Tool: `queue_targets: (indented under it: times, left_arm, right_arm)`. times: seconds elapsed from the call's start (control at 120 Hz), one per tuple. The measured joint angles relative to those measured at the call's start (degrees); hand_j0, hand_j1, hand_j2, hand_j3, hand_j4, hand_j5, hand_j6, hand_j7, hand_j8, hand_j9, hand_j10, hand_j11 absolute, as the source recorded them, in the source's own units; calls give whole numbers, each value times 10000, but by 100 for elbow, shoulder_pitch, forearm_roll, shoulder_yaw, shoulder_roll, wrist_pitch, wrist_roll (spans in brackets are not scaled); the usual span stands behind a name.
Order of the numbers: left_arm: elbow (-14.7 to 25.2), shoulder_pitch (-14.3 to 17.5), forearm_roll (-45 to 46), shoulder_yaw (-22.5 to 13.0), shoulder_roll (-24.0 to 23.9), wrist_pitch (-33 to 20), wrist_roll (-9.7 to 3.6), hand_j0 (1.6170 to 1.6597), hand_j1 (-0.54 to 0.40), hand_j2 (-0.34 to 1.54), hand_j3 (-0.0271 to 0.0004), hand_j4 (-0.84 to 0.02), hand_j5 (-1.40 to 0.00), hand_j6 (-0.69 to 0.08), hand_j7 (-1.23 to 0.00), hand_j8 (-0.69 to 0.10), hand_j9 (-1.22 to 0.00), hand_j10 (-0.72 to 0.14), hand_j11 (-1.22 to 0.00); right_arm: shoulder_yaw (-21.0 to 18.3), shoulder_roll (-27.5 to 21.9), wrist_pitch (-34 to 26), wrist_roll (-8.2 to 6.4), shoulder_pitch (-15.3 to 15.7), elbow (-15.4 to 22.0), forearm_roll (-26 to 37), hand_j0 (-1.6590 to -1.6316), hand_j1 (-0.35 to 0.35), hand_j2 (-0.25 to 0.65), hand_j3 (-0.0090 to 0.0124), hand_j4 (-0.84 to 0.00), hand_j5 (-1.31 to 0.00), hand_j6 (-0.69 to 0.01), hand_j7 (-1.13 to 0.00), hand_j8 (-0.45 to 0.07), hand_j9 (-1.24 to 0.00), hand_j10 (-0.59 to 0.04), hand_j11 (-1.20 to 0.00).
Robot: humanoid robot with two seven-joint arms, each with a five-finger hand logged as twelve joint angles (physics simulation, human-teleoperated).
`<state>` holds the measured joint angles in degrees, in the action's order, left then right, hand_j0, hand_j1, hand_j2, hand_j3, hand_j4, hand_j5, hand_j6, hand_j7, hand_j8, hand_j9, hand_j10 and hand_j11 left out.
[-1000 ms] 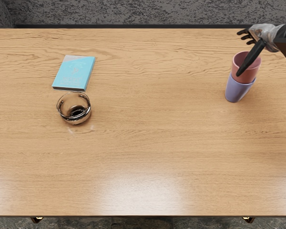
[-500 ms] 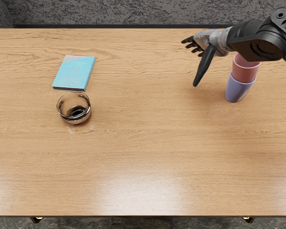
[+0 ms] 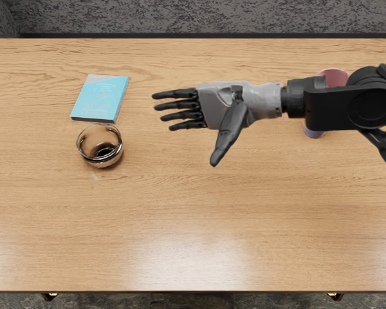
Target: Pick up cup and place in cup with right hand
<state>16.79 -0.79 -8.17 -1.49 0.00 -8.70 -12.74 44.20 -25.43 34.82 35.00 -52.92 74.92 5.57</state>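
Observation:
The pink cup [image 3: 333, 78] sits nested in the purple cup [image 3: 315, 134] at the right of the table. My right forearm crosses in front of them and hides most of both. My right hand [image 3: 186, 132] is well to the left of the cups, over the middle of the table, its fingers spread and holding nothing. The thumb points down toward the table's front. No left arm shows.
A glossy, see-through bowl [image 3: 100, 158] stands on the left of the table [image 3: 193, 225], left of my right hand's fingertips. Just behind the bowl lies a light blue book [image 3: 101, 98].
From beside the cups, my right hand has moved left and toward the front, bringing more of its arm into view. The nested cups have stayed put while the forearm came to cover them.

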Motion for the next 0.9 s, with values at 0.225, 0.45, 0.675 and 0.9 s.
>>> queue_targets:
  times: [0.225,0.45,0.675,0.9]
  left_arm:
    - [1,0,-1,6,0,0,0,16581,3490,-1,0,0,0,0,0,1,0,1,0]
    - [1,17,-1,17,0,7,0,16581,3490,0,0,0,0,0,0,1,0,1,0]
    - [0,5,-1,19,0,9,0,16581,3490,0,-1,0,-1,0,0,0,0,0,0]
    - [0,0,-1,19,0,9,0,16581,3489,1,-1,0,-1,0,-1,0,-1,0,-1]
  right_arm:
    - [994,-803,16,0,1491,857,-491,-16581,-3491,5,0,-1,-2,1,-2,1,-2,1,-2]
    - [1539,-1891,19,0,2089,998,-1158,-16581,-3491,7,0,0,0,8,-1,7,0,5,0]
    - [1752,-2953,20,0,2403,918,-1476,-16581,-3491,9,0,1,1,17,0,14,1,10,1]
    - [1785,-3528,22,-9,2462,826,-1540,-16581,-3491,9,0,1,2,24,0,19,2,14,2]
